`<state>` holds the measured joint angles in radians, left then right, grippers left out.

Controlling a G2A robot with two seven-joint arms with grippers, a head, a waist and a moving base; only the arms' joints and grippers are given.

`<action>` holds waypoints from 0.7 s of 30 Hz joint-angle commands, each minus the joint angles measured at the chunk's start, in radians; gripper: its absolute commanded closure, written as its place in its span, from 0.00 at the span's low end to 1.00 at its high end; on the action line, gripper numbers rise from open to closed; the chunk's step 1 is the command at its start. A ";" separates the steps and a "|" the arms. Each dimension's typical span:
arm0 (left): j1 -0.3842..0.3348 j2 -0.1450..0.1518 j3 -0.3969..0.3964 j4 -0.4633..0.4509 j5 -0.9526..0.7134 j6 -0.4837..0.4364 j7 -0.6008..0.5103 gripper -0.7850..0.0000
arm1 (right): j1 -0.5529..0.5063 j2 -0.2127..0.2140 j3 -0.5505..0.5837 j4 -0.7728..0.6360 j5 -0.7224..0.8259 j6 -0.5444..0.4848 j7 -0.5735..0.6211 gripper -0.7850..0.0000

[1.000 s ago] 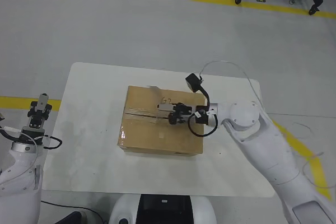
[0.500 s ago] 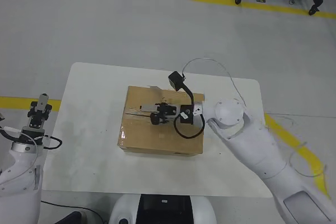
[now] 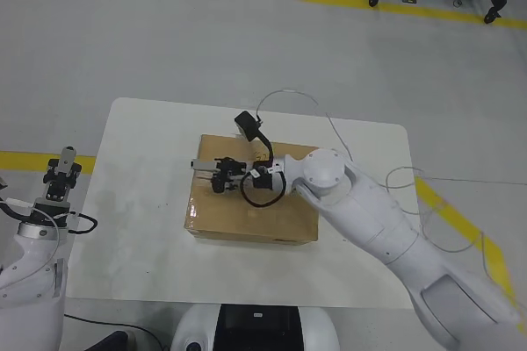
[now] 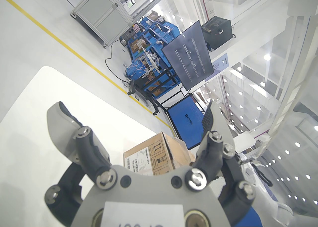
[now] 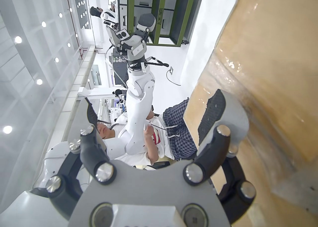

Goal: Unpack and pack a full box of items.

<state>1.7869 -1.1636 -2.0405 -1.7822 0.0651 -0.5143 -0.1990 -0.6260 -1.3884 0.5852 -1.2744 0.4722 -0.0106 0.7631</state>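
The box [image 3: 255,215] sits shut on the table [image 3: 149,132]. The right gripper [image 3: 213,169], open wide, lies against its top. The left gripper [image 3: 63,167] is open too.

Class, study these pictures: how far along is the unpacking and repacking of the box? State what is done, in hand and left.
Done: nothing visible; the brown cardboard box is closed, flaps flat, on the white table. In hand: the right gripper, open, lies on the box top by the glossy tape seam. Left: opening, emptying, repacking; the left gripper hangs open beside the table.
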 commanded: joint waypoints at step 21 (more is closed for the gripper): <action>0.000 0.000 0.000 0.000 0.000 0.000 0.000 0.00 | -0.021 -0.018 0.048 0.032 -0.090 0.090 0.023 0.00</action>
<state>1.7869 -1.1636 -2.0405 -1.7822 0.0651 -0.5143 -0.1990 -0.6428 -1.4097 0.6280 -1.2370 0.3922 0.0768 0.7871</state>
